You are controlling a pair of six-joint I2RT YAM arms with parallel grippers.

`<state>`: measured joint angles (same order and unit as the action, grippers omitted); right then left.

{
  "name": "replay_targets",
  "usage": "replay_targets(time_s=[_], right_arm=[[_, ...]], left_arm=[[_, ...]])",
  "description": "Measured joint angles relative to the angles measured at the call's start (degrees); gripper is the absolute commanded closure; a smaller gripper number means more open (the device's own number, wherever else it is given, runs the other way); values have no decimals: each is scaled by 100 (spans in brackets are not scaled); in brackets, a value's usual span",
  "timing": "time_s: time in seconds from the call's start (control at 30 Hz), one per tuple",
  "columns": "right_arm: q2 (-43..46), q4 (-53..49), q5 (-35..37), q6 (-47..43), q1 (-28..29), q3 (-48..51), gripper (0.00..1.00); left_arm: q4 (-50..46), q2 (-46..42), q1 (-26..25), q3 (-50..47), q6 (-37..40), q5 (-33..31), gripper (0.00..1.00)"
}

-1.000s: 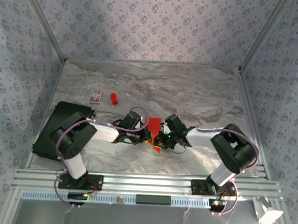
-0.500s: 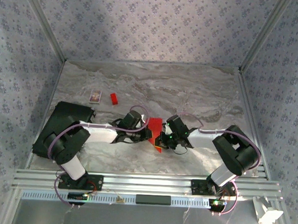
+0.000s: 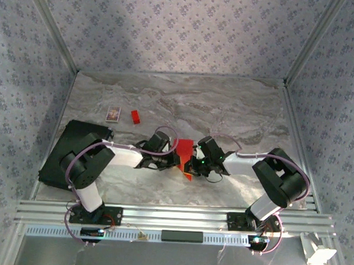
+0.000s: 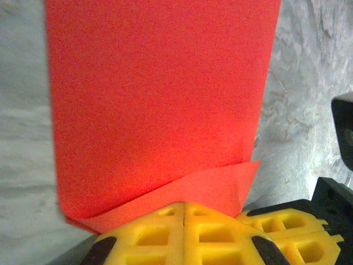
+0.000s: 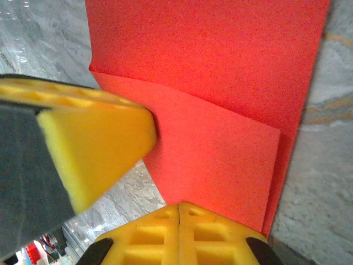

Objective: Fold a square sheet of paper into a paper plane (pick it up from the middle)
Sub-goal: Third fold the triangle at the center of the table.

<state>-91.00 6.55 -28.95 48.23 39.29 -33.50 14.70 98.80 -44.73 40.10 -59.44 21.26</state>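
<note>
The left gripper has just finished clenching on the folded red sheet of paper held between both arms. The right gripper grasps the same folded edge close by, so the fold looks ready for creasing.

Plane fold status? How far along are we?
Done: the red sheet is gripped and shows an overlapping flap, so at least one fold looks started. In hand: left gripper and right gripper are both shut on it, close together. Left: the sheet looks broad and blunt, with no pointed nose or wings yet, so most folds remain.
</note>
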Motion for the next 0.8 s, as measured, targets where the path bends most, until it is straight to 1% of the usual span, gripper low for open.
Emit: replay_targets(time_s=[0.4, 0.6, 0.8], right_arm=[[-17, 122, 70, -7, 0, 0, 100], [-17, 120, 66, -90, -7, 0, 100], [-17, 125, 50, -138, -31, 9, 100]], left_arm=[[-330, -39, 579, 39, 201, 297, 95], [-817, -55, 675, 280, 328, 94, 95], [-933, -55, 686, 339, 350, 11, 95]])
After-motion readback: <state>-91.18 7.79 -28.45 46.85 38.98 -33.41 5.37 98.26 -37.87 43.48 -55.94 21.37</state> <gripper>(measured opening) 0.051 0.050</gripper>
